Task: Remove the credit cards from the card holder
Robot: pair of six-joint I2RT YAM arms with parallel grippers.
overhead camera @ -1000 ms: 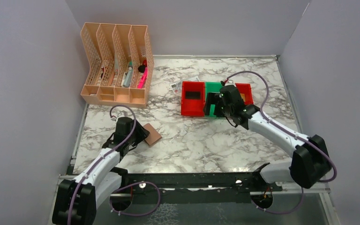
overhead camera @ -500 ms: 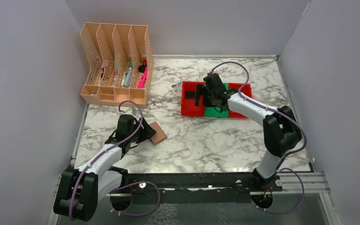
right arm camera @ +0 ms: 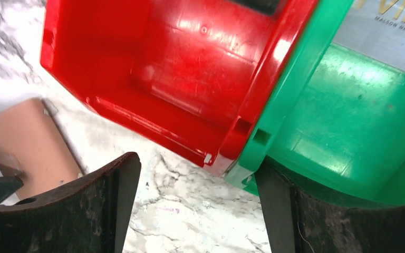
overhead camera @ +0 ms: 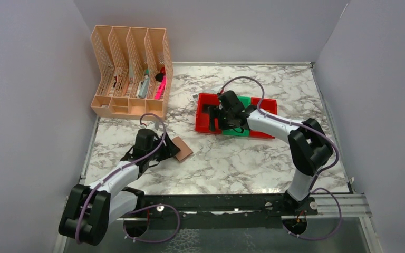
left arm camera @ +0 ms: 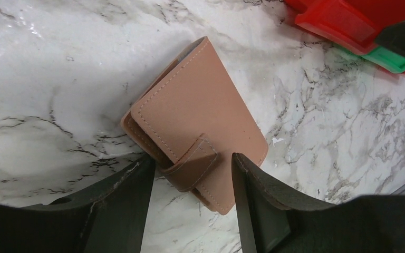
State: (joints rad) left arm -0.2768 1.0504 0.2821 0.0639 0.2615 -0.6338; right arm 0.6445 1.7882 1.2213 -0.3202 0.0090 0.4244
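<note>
The card holder (overhead camera: 183, 151) is a closed tan bifold with a strap tab, lying flat on the marble. In the left wrist view the card holder (left arm camera: 195, 118) has its strap end between my fingers. My left gripper (left arm camera: 192, 203) is open and straddles that end; it also shows in the top view (overhead camera: 172, 151). My right gripper (right arm camera: 198, 205) is open and empty at the near corner where the red bin (right arm camera: 190, 63) meets the green bin (right arm camera: 348, 121); its right finger touches the green bin. A silver credit card (right arm camera: 387, 31) lies in the green bin. A dark flat thing (right arm camera: 256, 4) shows in the red bin.
The row of red and green bins (overhead camera: 205, 126) sits skewed at mid-table with my right gripper (overhead camera: 214, 120) over its left end. A peach mesh file organizer (overhead camera: 132, 71) with pens stands at the back left. A paper note (overhead camera: 195, 97) peeks out behind the bins.
My right arm has swung left across the bins, and the row of bins has slid left and turned. My left gripper and the card holder have shifted a little to the right.
</note>
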